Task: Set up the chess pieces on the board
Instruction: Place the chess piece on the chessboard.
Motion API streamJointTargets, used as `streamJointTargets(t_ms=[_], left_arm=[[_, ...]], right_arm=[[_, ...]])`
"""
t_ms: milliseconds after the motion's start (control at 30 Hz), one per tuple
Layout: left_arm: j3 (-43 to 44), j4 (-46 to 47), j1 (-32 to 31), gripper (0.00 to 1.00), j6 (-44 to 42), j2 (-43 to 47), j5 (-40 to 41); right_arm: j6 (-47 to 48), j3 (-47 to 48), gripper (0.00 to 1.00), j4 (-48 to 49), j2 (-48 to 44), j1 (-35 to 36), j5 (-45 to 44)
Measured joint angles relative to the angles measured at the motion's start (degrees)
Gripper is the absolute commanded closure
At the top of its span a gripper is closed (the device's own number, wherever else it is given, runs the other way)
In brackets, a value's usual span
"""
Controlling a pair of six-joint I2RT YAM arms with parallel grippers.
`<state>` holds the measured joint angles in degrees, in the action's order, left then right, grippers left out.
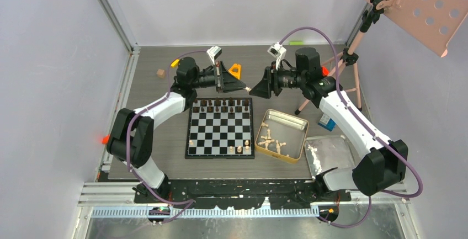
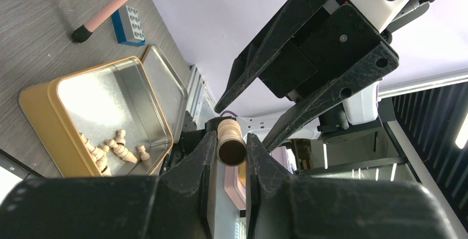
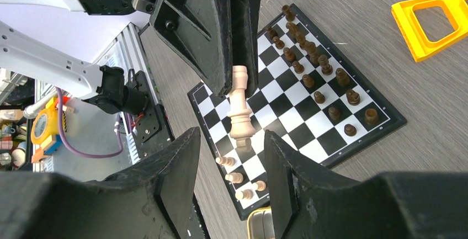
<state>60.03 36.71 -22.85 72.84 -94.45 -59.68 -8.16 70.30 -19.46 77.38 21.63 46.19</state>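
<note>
Left gripper (image 1: pixel 242 86) is clamped on one pale chess piece (image 3: pixel 240 106), held in the air just past the board's (image 1: pixel 221 131) far right corner. Its long axis is roughly level, free end pointing right at the right gripper (image 3: pixel 230 134). That one's open, jaws spread wider than the piece, no contact. Dark pieces (image 1: pixel 221 105) fill the far ranks, with a few pale ones (image 1: pixel 239 149) on the near rank. The gold tin (image 1: pixel 301 126) right of the board holds loose pale pieces (image 1: pixel 270 139) lying flat.
</note>
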Motion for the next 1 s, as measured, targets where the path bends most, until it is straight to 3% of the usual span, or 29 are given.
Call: streamJointTargets(t_ms=[400, 700, 933, 1000], left_arm=[[-0.9, 1.2, 0.0, 1.00, 1.6, 0.0, 0.8], [-1.2, 1.8, 0.0, 1.00, 2.0, 0.1, 1.2], [-1.4, 2.1, 0.0, 1.00, 2.0, 0.7, 1.4], [-1.4, 2.1, 0.0, 0.90, 1.9, 0.8, 1.4]], right_arm=[[-1.3, -1.7, 0.62, 2.9, 0.3, 0.0, 1.0], [-1.5, -1.9, 0.64, 3.8, 1.5, 0.1, 1.4], [-1.8, -2.0, 0.83, 4.3, 1.8, 0.2, 1.7], [-2.1, -2.0, 0.91, 4.4, 1.8, 0.2, 1.7]])
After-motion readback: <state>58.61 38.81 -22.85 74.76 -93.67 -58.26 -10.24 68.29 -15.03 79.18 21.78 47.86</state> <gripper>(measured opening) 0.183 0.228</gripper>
